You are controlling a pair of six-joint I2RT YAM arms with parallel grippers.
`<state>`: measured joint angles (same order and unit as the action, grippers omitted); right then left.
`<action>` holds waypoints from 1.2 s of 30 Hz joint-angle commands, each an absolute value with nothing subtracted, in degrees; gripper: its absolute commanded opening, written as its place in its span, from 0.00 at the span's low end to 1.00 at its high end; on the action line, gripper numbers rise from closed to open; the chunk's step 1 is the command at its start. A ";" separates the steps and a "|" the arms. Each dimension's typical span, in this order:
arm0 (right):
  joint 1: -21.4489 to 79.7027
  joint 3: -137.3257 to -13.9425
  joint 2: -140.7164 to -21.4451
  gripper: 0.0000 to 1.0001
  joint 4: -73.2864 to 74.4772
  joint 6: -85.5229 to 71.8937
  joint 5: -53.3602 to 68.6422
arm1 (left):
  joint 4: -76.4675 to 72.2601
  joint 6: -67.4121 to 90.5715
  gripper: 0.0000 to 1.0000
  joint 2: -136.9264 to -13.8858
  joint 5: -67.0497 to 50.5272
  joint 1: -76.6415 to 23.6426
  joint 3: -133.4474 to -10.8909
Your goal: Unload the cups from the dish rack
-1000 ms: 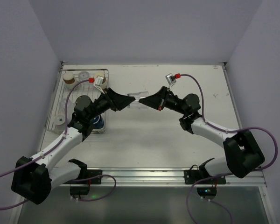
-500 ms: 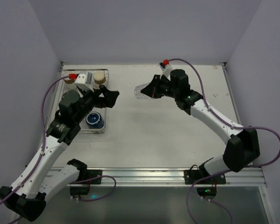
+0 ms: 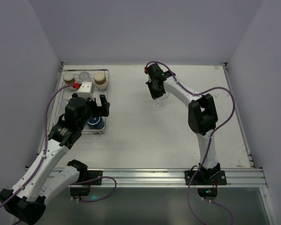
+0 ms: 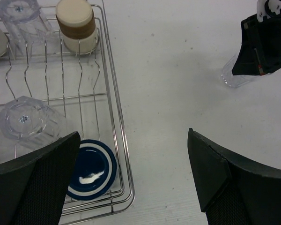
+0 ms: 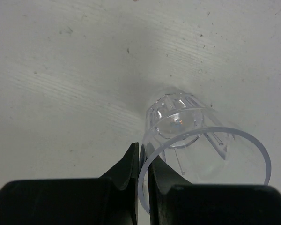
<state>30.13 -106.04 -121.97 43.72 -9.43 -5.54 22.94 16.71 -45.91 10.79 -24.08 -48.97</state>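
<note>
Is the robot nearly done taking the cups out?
Not nearly. One clear cup is out, pinched by its rim in the right gripper, away from the dish rack. The left gripper hangs open over the rack's edge. Still inside: tan cups, the navy mug and clear tumblers.

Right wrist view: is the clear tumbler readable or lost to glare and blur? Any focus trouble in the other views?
Right wrist view: clear tumbler sharp, ridges and rim readable, small highlights only, soft shadow on the table. Left wrist view: dish rack wires crisp; left gripper fingers dark, slightly soft. Top view: even light, tumbler nearly lost against white.
</note>
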 commanded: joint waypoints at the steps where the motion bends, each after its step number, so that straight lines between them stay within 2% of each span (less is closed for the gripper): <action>1: 30.15 -113.99 -122.42 0.00 51.50 -4.05 -10.02 | 22.15 14.59 0.98 -46.41 11.78 -24.17 -47.82; 9: 30.15 -113.82 -126.21 0.01 50.54 -2.55 -8.88 | 22.50 14.94 0.99 -47.72 13.53 -24.08 -46.93; 24: 30.06 -112.68 -126.21 0.21 47.99 -1.32 -5.36 | 24.34 16.35 0.98 -52.55 19.60 -20.57 -48.07; 26: 30.15 -112.41 -125.69 0.26 47.38 -1.32 -4.84 | 24.43 16.96 0.98 -53.61 19.51 -19.60 -48.60; 31: 30.06 -111.54 -123.93 0.32 46.32 -2.28 -2.82 | 24.52 18.37 0.98 -54.32 20.13 -17.76 -50.18; 34: 30.15 -110.83 -121.65 0.43 44.65 -3.34 -1.50 | 24.43 19.77 0.98 -54.14 21.97 -16.09 -50.89; 35: 30.06 -110.83 -121.03 0.52 44.47 -3.51 -1.32 | 24.43 20.73 0.98 -54.14 22.58 -15.21 -50.98; 36: 30.06 -110.57 -119.37 0.57 44.04 -3.78 -1.06 | 23.56 21.09 0.98 -54.05 23.98 -14.68 -50.80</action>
<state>30.15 -110.76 -126.04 45.87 -4.19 -3.31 25.30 18.39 -54.59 19.49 -16.51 -48.23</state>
